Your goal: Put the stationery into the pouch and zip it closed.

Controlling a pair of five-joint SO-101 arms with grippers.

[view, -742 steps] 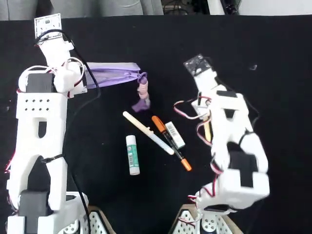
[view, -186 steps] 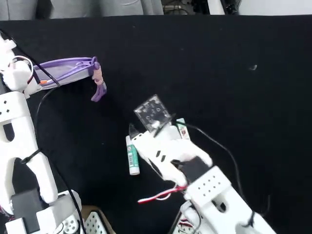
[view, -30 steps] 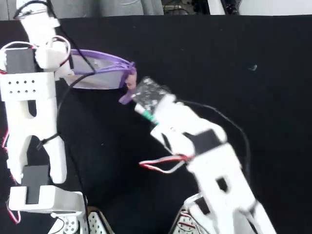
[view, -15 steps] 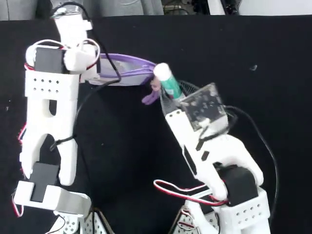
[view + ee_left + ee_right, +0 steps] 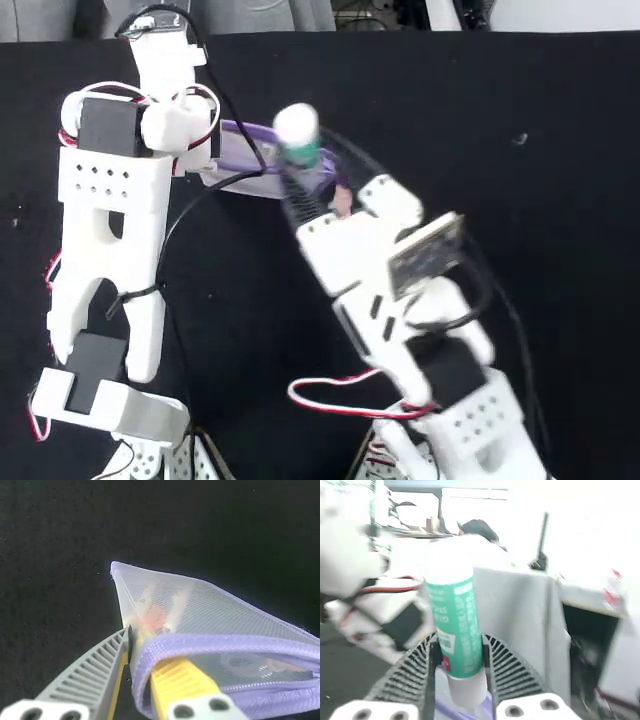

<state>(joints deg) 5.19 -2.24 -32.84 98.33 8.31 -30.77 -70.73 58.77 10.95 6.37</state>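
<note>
Left pincer [image 5: 131, 645] pinches pouch [image 5: 215, 610] end, steadying it; right pincer [image 5: 459, 652] pinches glue stick [image 5: 451, 615] upright over pouch, ready for insertion.

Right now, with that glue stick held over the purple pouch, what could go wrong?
1. The glue stick stands upright in the right gripper, above the pouch; released like this, it might hit the zip edge and tumble onto the table.
2. The left gripper pinches the pouch at one end only, so its mouth may sag shut.
</note>
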